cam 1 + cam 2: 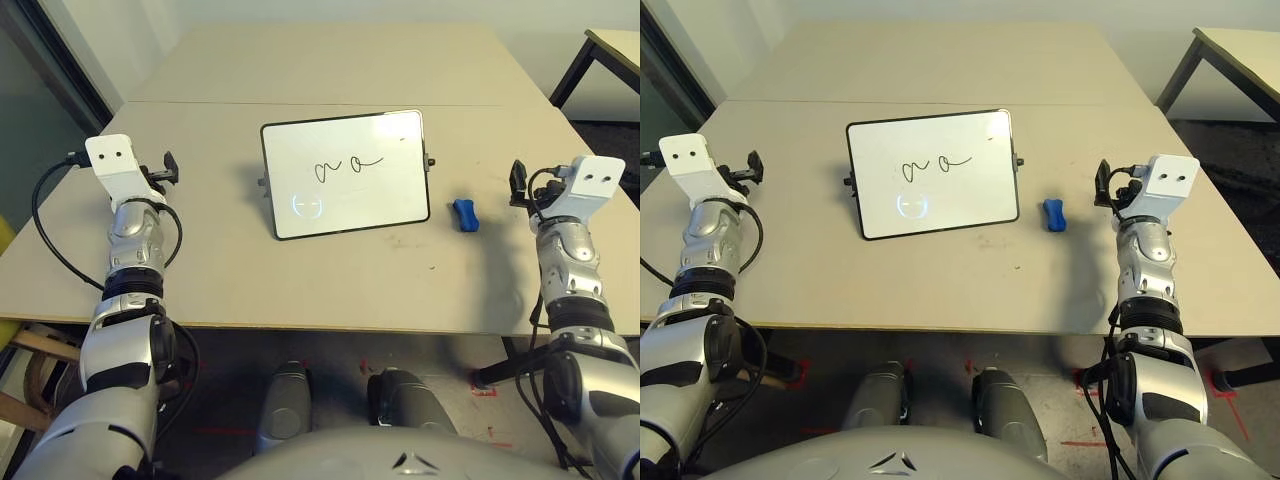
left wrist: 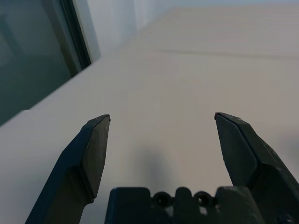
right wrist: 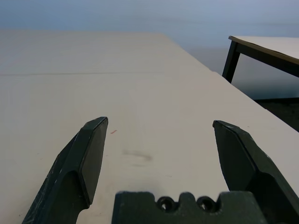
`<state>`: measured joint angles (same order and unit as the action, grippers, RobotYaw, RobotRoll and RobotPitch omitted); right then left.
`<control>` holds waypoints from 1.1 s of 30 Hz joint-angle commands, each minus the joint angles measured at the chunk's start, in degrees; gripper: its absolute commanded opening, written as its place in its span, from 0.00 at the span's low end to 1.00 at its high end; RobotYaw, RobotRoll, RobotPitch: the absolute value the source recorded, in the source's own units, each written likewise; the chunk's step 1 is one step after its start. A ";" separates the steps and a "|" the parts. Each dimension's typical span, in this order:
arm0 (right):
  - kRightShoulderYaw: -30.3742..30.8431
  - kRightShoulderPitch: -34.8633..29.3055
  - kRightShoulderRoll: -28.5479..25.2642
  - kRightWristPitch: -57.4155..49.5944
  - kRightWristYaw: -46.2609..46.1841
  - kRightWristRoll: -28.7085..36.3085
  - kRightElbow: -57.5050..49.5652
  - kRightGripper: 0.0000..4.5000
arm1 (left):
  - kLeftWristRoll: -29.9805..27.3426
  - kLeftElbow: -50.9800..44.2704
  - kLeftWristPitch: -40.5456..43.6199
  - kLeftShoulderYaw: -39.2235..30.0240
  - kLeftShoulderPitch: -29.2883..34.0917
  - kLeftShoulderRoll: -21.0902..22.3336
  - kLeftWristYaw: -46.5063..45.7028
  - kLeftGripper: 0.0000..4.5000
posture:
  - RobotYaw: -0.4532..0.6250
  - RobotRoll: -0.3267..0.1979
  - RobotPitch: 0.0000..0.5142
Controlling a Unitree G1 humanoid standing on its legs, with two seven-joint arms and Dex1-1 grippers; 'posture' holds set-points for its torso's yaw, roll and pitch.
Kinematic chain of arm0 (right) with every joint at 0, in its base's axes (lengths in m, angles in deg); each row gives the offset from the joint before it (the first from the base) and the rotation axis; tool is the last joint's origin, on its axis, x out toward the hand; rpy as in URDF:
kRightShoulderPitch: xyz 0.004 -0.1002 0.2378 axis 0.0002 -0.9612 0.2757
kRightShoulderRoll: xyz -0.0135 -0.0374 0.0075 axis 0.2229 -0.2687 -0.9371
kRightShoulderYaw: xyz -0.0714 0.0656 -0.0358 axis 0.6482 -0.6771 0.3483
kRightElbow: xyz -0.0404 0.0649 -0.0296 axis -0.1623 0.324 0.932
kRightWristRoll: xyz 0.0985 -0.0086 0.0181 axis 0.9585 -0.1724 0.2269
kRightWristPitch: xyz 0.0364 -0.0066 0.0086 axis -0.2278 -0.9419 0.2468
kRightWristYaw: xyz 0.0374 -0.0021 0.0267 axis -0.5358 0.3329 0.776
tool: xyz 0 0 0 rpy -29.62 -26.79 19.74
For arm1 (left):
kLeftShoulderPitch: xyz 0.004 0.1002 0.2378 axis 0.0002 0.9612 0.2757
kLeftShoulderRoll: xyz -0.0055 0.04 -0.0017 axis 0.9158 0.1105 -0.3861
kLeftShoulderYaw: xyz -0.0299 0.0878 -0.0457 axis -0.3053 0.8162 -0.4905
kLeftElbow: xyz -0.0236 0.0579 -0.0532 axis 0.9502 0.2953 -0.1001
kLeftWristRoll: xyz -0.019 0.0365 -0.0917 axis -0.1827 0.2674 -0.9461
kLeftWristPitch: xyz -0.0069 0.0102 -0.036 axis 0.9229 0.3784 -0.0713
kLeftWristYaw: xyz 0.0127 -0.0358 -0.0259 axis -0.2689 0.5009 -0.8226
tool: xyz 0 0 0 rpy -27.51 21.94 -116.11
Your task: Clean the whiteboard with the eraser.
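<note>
At the desk's (image 1: 330,290) left edge, the left tool (image 2: 161,140) is hovering, fingers apart. Further right, the whiteboard (image 1: 345,173) is standing mid-desk, scribbled on; the eraser (image 1: 465,214) is sitting just beside it. Rightmost, the right tool (image 3: 159,140) is hanging spread wide.

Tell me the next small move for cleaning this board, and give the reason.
Probably bring the right gripper inward and down over the eraser. Both grippers are open and empty, the eraser lies on the table between that gripper and the whiteboard, and black scribbles remain on the board.
</note>
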<state>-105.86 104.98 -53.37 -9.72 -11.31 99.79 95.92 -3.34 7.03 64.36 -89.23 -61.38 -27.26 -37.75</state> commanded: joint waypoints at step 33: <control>11.10 6.76 -9.18 -90.92 2.31 9.77 -37.63 0.99 | -9.77 -7.64 15.92 6.10 -8.40 15.60 66.86 1.00 | 0.62 0.62 0.08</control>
<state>-95.89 112.08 -62.04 -100.77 -9.58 110.55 57.17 -11.60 2.43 77.17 -84.03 -70.15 -13.35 24.55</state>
